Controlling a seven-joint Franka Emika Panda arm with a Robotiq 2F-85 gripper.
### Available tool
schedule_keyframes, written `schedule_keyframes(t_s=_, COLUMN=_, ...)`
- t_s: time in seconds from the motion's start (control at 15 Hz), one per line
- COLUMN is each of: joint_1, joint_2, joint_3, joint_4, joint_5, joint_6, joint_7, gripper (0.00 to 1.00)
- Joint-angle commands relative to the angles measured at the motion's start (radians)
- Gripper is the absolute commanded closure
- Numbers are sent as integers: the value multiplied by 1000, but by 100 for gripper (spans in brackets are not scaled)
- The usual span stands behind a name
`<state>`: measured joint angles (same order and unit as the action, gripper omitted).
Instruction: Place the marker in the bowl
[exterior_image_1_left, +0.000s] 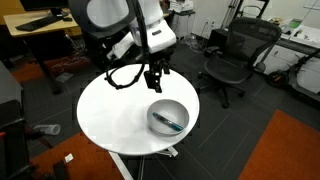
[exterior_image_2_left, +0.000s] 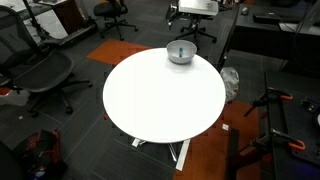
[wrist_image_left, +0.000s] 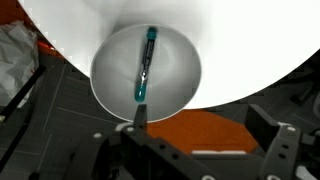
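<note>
Marker in the bowl, my pincer empty above it.

My pincer (wrist_image_left: 200, 122) stands wide and holds nothing; in an exterior view it (exterior_image_1_left: 155, 78) hangs above the table (exterior_image_1_left: 110, 110), just beside the bowl's (exterior_image_1_left: 176, 107) far rim and clear of it. Below me in the wrist view, the teal marker (wrist_image_left: 145, 65) lies along the floor of the pale bowl (wrist_image_left: 178, 72), both ends teal, wholly inside the rim. The bowl sits near the edge of the round white table (wrist_image_left: 250, 40). I judge the placing itself done: what is left is only to lift straight up and draw back without brushing the rim. I can read no brand, label or writing on the marker, bowl or table.
</note>
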<state>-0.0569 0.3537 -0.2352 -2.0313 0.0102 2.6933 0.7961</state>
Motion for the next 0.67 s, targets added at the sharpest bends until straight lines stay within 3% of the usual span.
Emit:
schedule_keyframes(t_s=0.0, joint_1=30, joint_2=-216, joint_3=-2, joint_4=-173, joint_5=-58, joint_6=-11, joint_7=-86, gripper=0)
schedule_keyframes(t_s=0.27, joint_1=22, joint_2=-395, joint_3=37, joint_4=-289, joint_5=-114, joint_6=-39, joint_7=-163, gripper=0)
schedule_keyframes(t_s=0.6, joint_1=-10, joint_2=-572, joint_3=103, joint_4=-406, joint_5=-90, joint_6=-61, joint_7=-283, gripper=0)
